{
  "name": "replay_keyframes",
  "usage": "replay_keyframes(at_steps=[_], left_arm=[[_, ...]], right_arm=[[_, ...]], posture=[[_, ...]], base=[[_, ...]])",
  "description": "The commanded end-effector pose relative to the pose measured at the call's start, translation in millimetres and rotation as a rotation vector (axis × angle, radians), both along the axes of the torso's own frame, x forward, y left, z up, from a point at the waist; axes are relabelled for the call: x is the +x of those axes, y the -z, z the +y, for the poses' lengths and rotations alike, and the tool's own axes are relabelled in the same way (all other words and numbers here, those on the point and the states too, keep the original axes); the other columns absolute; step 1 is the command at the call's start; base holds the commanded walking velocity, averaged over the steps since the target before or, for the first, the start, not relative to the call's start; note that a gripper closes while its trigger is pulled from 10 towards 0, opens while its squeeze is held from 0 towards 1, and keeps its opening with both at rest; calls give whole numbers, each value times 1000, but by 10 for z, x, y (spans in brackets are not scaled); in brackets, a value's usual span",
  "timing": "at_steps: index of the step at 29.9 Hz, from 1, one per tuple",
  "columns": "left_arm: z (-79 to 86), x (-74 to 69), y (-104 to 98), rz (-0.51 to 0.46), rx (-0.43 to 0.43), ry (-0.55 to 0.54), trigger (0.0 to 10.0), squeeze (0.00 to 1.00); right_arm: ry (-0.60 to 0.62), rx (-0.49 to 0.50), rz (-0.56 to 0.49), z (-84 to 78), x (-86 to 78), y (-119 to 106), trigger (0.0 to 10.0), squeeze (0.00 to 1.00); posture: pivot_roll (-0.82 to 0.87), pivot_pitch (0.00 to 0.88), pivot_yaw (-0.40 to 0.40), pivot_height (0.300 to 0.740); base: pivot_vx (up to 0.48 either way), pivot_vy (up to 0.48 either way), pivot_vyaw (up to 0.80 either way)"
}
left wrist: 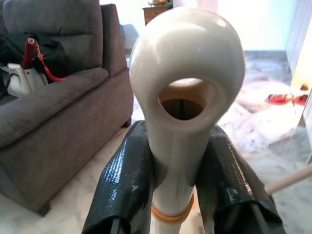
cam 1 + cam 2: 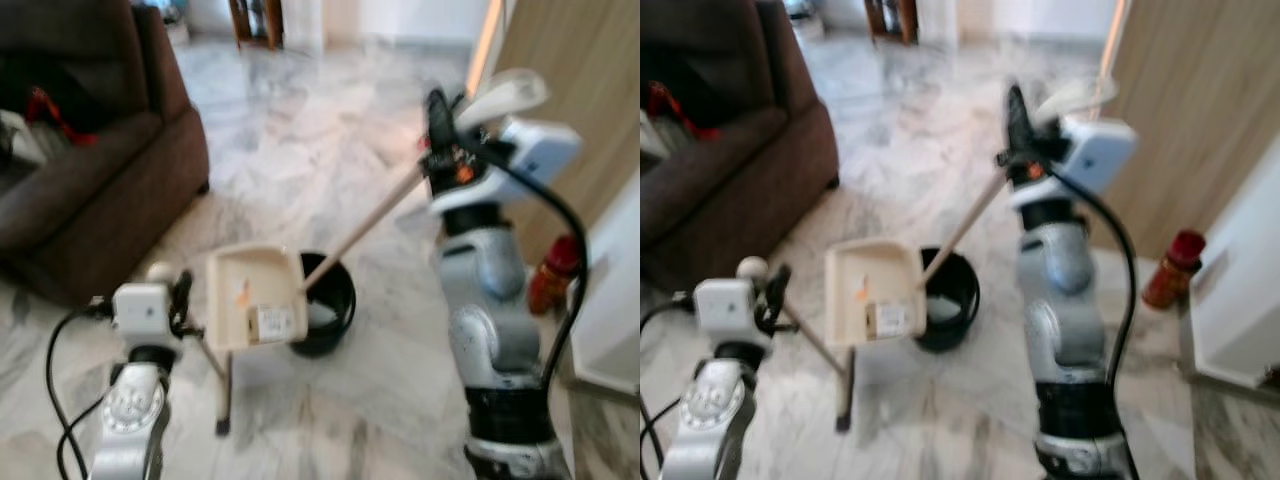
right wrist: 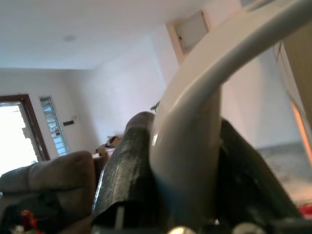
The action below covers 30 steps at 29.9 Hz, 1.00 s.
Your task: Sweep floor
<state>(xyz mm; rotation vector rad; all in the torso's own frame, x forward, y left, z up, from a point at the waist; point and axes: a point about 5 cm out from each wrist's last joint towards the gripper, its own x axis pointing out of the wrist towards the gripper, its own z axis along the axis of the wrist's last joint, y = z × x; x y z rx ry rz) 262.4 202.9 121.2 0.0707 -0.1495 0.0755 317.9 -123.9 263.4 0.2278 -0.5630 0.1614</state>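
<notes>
Clamping the dustpan handle (image 1: 187, 97) near its looped top, right gripper keeps the cream dustpan (image 2: 252, 297) upright on the marble floor (image 2: 300, 130), mouth toward the brush. Left gripper, closed on the broom (image 2: 365, 225) handle's upper end, angles its head (image 2: 325, 300) near the pan, probably to push debris inside. Sofa (image 2: 90, 180) sits off to the robot's left.

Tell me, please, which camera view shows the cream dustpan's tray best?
The left eye view: the dustpan faces the camera there, tray open, beside the brush head. The right eye view shows it too, slightly blurrier. The left wrist view shows the broom's handle top between the left gripper fingers, not the tray.
</notes>
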Motion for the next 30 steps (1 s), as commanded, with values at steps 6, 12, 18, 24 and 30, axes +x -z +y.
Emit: replay_keyframes(at_steps=[6,12,18,24,30], left_arm=[[52,-3,-92,-48,25,-14,10000,0],[53,-3,-92,-49,24,-15,10000,0],[56,-1,-95,-53,28,-19,10000,0],[58,-3,-98,-57,26,-21,10000,0],[59,-9,-95,-56,26,-22,10000,0]], right_arm=[[-47,11,-85,98,-75,-180,10000,0],[-54,6,-82,103,-70,-175,10000,0],[-65,4,-80,113,-70,-166,10000,0],[-70,-1,-78,122,-68,-160,10000,0],[-75,-12,-77,138,-74,-153,10000,0]], posture=[[76,72,49,740],[76,72,49,740],[78,67,47,740],[79,66,46,740],[79,71,46,740]], base=[[261,0,0],[268,0,0],[290,0,0],[339,0,0],[339,0,0]])
